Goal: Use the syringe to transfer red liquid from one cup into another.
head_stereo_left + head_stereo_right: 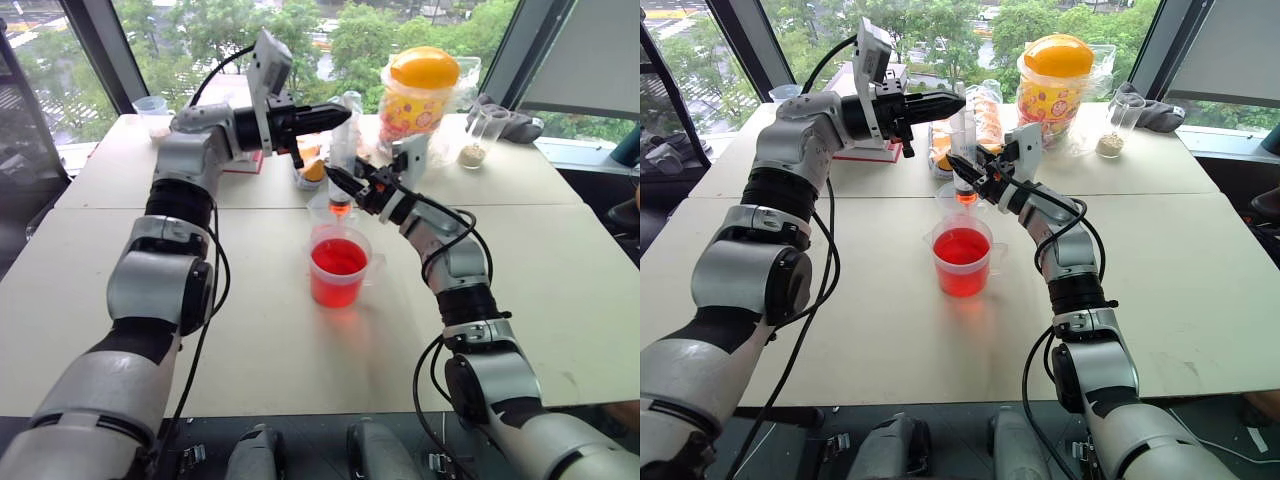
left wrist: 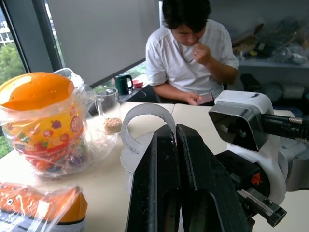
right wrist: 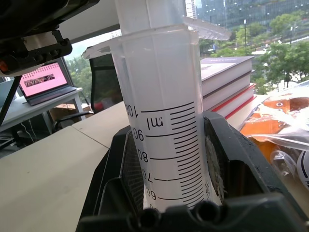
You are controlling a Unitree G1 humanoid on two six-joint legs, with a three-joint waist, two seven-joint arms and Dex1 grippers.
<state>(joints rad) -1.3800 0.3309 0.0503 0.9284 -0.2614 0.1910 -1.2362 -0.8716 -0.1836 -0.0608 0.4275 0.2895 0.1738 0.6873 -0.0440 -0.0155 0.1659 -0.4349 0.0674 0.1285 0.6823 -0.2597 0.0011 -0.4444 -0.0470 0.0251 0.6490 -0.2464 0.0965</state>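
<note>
I have the syringe (image 1: 962, 140) standing upright in my right claw (image 1: 970, 172), the fingers clamped on either side of its marked barrel so it cannot tip. Its orange tip (image 1: 966, 196) points down over the narrower cup (image 1: 952, 200), which sits just beyond the wide handled cup (image 1: 962, 262); that wide cup holds the red liquid (image 1: 962, 246), near the middle of the table (image 1: 1200, 260). I read this as the emptying step, with the tip lined up over the receiving cup. My left claw (image 1: 952, 101) reaches in level from the left at the top of the syringe, fingers pressed together, and from the wrist view they seem to pinch the curved white plunger top (image 2: 145, 113). That hold lets me push the plunger while the right claw steadies the barrel.
</note>
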